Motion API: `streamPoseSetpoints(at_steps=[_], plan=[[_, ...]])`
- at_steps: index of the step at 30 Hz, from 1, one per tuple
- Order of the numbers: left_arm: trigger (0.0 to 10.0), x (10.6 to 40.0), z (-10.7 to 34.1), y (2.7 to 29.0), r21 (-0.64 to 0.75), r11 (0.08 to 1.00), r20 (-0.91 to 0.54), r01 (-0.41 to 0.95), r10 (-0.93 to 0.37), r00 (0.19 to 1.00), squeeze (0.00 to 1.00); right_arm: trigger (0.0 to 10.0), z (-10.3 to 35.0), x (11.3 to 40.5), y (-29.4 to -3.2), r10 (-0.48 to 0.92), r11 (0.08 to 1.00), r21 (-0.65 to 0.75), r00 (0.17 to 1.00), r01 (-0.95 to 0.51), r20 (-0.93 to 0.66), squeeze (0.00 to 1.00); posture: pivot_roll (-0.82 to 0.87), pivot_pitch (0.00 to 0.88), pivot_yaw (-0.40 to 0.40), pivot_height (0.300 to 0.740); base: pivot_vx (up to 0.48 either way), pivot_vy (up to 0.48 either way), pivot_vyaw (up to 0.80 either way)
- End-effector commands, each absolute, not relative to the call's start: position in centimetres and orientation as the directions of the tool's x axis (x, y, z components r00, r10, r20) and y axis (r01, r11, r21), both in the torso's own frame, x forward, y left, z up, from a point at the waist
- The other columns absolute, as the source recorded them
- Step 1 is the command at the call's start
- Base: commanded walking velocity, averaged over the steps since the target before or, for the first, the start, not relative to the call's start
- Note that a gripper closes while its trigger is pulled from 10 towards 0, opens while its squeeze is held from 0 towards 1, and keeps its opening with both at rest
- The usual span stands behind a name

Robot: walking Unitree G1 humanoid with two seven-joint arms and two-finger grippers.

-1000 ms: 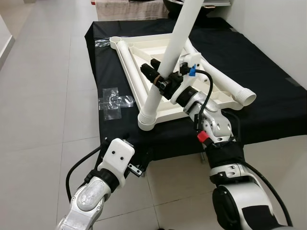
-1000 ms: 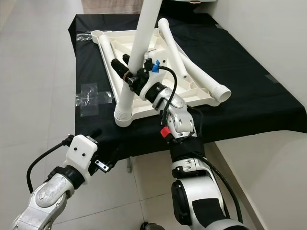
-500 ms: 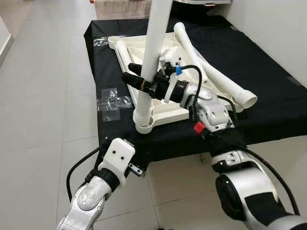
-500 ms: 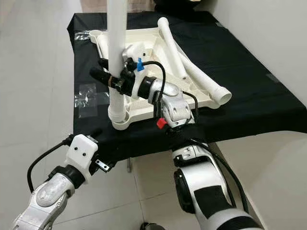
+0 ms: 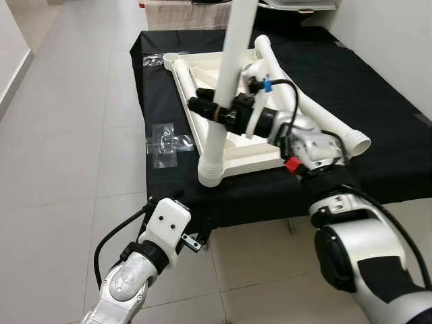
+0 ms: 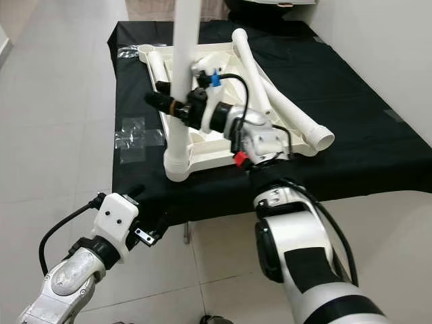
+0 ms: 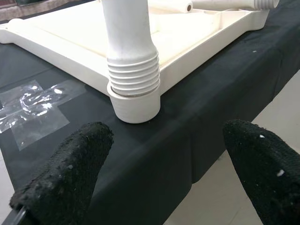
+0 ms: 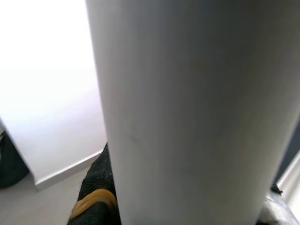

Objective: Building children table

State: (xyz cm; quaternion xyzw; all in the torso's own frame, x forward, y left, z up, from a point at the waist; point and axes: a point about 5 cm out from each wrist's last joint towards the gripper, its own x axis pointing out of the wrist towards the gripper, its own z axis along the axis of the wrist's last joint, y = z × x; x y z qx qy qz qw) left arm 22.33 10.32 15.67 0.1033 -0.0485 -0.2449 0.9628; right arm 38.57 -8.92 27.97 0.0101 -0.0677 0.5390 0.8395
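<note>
I see the upturned white plastic tabletop [image 5: 233, 145] lying on the black-draped desk [image 5: 378, 101]; one white plastic leg tube [image 5: 226, 88] stands in its near left corner socket, my right hand [image 5: 217, 111] clamped round it, my left hand [image 7: 164, 183] just above the desk edge.

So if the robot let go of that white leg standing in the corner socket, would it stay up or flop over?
The white leg looks like stiff moulded plastic, so it probably wouldn't bend. Its ribbed end sits in the corner socket of the tabletop, but leans slightly, so it might tip if not fully seated. The right gripper clamps it; its smooth surface may be slippery.
</note>
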Motion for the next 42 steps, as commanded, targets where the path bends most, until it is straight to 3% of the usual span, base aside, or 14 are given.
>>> streamPoseSetpoints(at_steps=[1, 14, 20, 28, 39, 42], plan=[[10.0, 22.1, 15.2, 10.2, 0.226, 0.852, 0.027, 0.472, -0.49, 0.871, 0.0, 10.0, 25.9, 38.4, -9.2, 0.916, 0.399, -0.03, 0.398, -0.916, 0.046, 0.0, 0.07, 0.146, -0.093, 0.74, 0.0, 0.0, 0.0], [10.0, 22.0, 15.2, 10.1, 0.228, 0.849, 0.026, 0.476, -0.494, 0.869, 0.0, 10.0, 25.0, 38.8, -8.8, 0.903, 0.426, -0.101, 0.429, -0.899, -0.005, 0.0, 0.08, 0.151, -0.091, 0.74, 0.0, 0.0, 0.0], [10.0, 21.9, 15.2, 10.1, 0.227, 0.85, 0.026, 0.475, -0.493, 0.87, 0.0, 10.0, 24.5, 38.7, -8.4, 0.905, 0.422, -0.096, 0.425, -0.902, -0.015, 0.0, 0.08, 0.156, -0.092, 0.74, 0.0, 0.0, 0.0], [10.0, 21.9, 15.2, 10.1, 0.23, 0.851, 0.026, 0.472, -0.49, 0.871, 0.0, 10.0, 24.0, 39.1, -7.8, 0.873, 0.486, -0.079, 0.487, -0.871, -0.005, 0.0, 0.08, 0.158, -0.094, 0.74, 0.0, 0.0, 0.0], [10.0, 21.9, 15.3, 10.2, 0.23, 0.853, 0.027, 0.468, -0.486, 0.873, 0.0, 10.0, 23.5, 39.0, -7.8, 0.874, 0.481, -0.083, 0.485, -0.873, -0.033, 0.0, 0.08, 0.161, -0.094, 0.74, 0.0, 0.0, 0.0], [10.0, 22.0, 15.2, 10.1, 0.23, 0.854, 0.028, 0.468, -0.486, 0.874, 0.0, 10.0, 22.9, 39.4, -8.1, 0.824, 0.563, -0.057, 0.565, -0.824, -0.042, 0.0, 0.07, 0.16, -0.093, 0.74, 0.0, 0.0, 0.0]])
